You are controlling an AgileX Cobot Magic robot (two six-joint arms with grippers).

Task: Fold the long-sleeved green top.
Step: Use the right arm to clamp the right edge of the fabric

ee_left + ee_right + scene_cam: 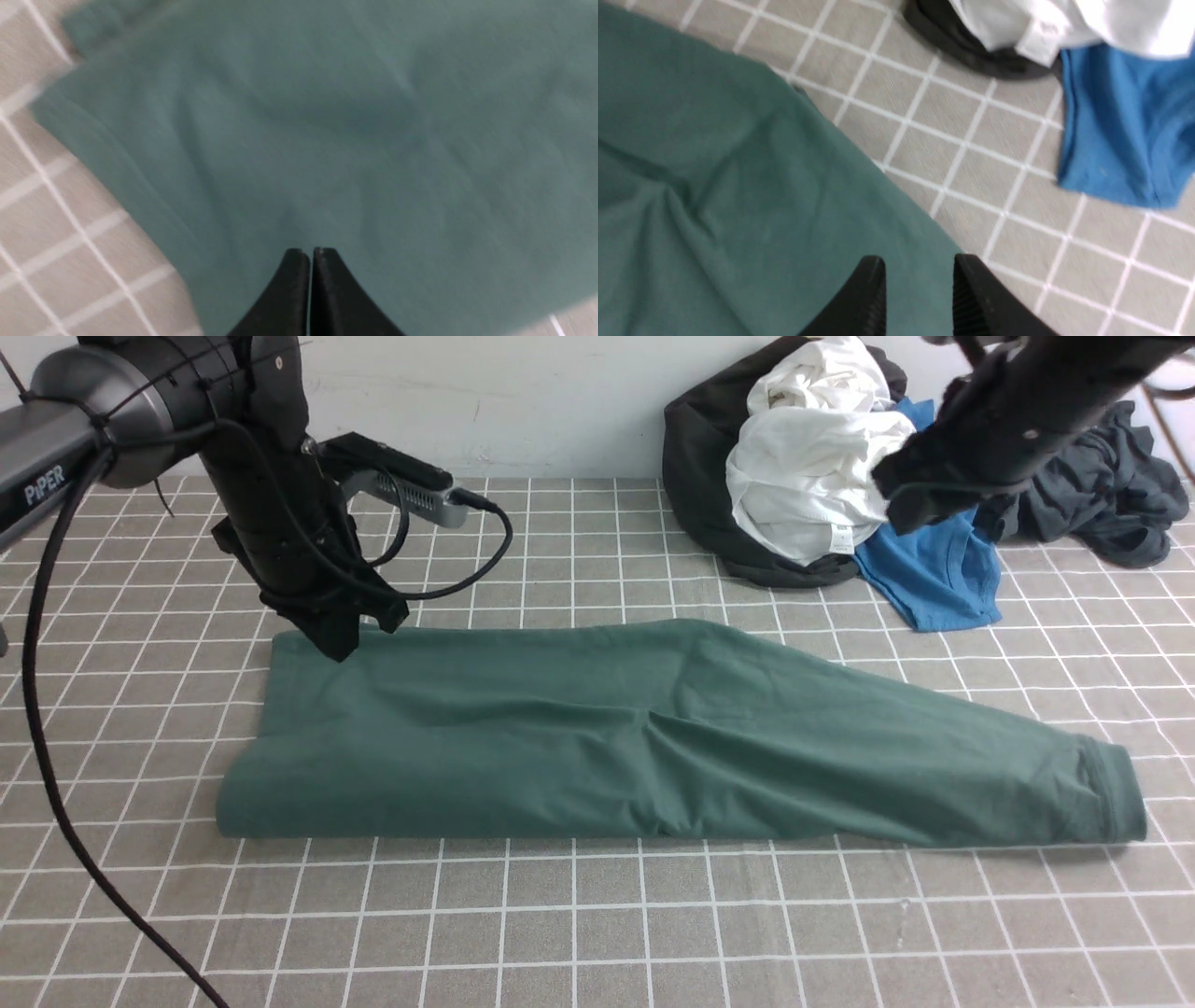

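Working over a grey grid-lined tablecloth (597,933). Finding the green long-sleeved top (560,737) doubled lengthwise into a long band, running from under the left gripper (310,254) out to the cuffed sleeve (1106,793) at the far right. Holding the left jaws pressed together on nothing and the right jaws parted, empty, raised near the blue tee (934,569). Judging sleeve tuck and crosswise folds as remaining.

Green top (597,737) of matt cloth
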